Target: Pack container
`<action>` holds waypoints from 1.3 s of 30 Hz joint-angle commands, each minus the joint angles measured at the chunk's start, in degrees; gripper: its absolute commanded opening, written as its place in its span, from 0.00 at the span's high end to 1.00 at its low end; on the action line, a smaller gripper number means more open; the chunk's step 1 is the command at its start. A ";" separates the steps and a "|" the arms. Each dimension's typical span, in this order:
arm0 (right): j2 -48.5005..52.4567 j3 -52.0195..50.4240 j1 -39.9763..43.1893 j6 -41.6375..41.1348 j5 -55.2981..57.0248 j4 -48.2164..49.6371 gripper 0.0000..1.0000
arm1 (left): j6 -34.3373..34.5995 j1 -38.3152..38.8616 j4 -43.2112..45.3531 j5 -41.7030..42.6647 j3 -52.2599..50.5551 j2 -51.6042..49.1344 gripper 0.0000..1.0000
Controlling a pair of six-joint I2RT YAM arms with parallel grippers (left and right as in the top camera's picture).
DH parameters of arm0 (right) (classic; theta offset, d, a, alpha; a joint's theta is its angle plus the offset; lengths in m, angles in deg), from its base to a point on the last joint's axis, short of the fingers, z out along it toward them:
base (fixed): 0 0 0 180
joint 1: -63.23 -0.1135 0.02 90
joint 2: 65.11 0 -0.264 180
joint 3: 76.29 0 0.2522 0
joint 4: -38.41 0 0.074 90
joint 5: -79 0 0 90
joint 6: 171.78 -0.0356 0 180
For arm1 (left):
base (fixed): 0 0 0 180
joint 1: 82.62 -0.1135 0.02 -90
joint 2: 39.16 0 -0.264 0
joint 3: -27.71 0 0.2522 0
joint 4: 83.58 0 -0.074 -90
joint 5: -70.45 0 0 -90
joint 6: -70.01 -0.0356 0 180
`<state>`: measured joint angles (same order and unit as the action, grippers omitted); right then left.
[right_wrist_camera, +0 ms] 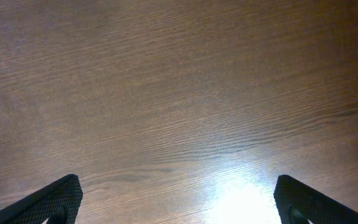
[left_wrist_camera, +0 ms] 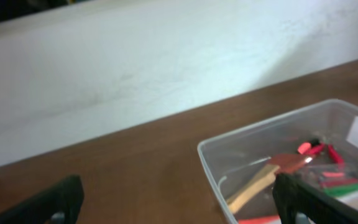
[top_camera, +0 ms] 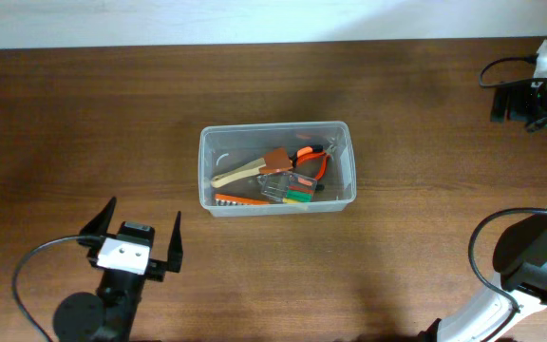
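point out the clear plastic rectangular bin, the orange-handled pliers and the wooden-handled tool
clear plastic rectangular bin (top_camera: 203,171): overhead view, left wall
orange-handled pliers (top_camera: 322,168): overhead view, an orange handle
wooden-handled tool (top_camera: 240,172): overhead view, middle of the pale handle

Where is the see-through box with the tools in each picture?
Overhead: the container sits in the middle of the table.
Left wrist: the container is in the lower right corner, cut off by the picture's edge.
Right wrist: not in it, only bare wood.
Shared landmark: the brown wooden table, seen in every view.
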<state>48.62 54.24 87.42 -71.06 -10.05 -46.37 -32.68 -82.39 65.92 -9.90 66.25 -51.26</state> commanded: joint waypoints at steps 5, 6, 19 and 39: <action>0.22 -0.26 -0.15 0.20 -0.33 0.13 0.01 | -0.66 -0.31 11.23 -1.55 -11.74 5.73 0.01; 0.22 -0.26 -0.15 0.22 -0.33 0.13 0.01 | -0.66 -0.31 12.41 -1.81 -13.07 6.32 0.01; 0.22 -0.26 -0.15 0.22 -0.33 0.13 0.01 | 7.08 -1.31 12.85 -8.17 -21.38 11.82 0.01; 0.22 -0.26 -0.15 0.20 -0.33 0.13 0.01 | 7.06 -3.28 9.20 -8.41 -22.88 11.80 0.01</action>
<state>48.62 54.24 87.42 -71.06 -10.05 -46.37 -26.34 -85.95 75.13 -18.05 43.78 -40.00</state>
